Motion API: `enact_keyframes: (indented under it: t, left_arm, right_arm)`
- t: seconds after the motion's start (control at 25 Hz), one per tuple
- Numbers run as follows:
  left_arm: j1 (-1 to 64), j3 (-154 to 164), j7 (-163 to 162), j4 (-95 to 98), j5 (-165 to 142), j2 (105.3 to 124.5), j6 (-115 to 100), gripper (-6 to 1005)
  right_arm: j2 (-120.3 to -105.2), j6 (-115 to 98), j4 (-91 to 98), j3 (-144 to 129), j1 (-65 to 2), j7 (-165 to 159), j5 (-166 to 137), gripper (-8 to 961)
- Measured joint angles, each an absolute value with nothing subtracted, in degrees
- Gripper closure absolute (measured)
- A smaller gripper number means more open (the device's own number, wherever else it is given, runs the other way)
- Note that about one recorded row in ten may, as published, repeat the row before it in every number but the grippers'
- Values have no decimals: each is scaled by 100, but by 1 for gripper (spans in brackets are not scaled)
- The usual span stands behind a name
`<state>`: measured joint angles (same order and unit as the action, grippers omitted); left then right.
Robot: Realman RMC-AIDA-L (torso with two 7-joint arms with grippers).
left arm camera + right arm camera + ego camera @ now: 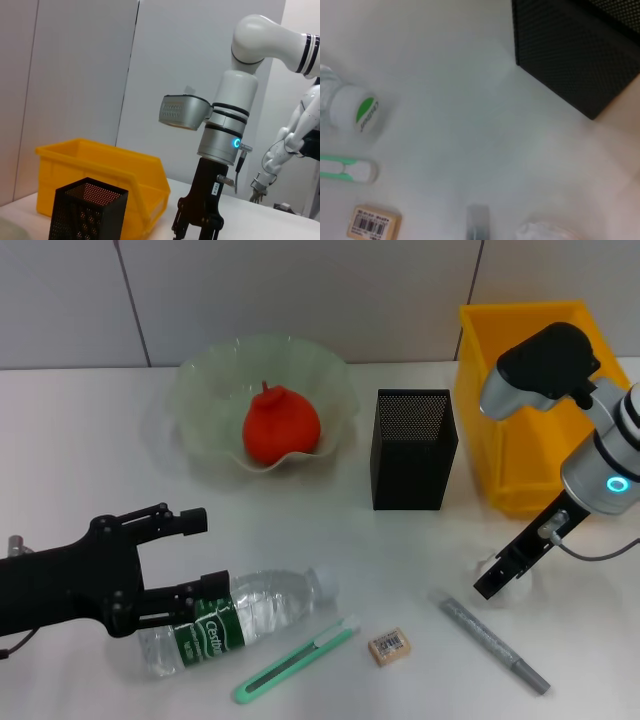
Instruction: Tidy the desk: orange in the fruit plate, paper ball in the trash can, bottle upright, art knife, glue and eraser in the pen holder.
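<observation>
The orange [282, 427] lies in the pale green fruit plate [210, 380]. A clear bottle [240, 618] with a green label lies on its side near the front. My left gripper [195, 556] is open at its label end, the lower finger [190, 595] above the bottle. In front lie a green art knife [295, 660], an eraser [390, 645] and a grey glue stick [490, 640]. My right gripper [495, 580] points down, open, just over the white paper ball [486, 562]. The black mesh pen holder [413, 448] stands mid-table, beside the yellow trash can [500, 460].
The right wrist view shows the bottle cap [355, 110], art knife [347, 170], eraser [374, 224], glue [478, 222], paper ball [545, 232] and pen holder [580, 50]. The left wrist view shows the right gripper [198, 234], pen holder [87, 215] and trash can [100, 160].
</observation>
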<state>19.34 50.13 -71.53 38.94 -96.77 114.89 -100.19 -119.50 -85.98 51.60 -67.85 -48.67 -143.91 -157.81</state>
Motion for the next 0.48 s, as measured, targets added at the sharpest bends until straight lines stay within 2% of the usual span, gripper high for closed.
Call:
enact_keyframes:
  t: [0.24, 0.44, 0.48]
  left_arm:
    - [1917, 4992, -7109, 3864, -9677, 11496, -10007, 184]
    - [1906, 4992, -7092, 3864, -9677, 11496, -9991, 184]
    - [1906, 4992, -7092, 3864, -9677, 11496, -9991, 184]
  right_arm:
    - [-11941, -8597, 4944, -6787, -5000, -14400, -15798, 235]
    - [-11917, -9030, 5726, -6734, -4844, -14516, -15823, 382]
    - [-11909, -9205, 6000, -6711, -4795, -14532, -15828, 386]
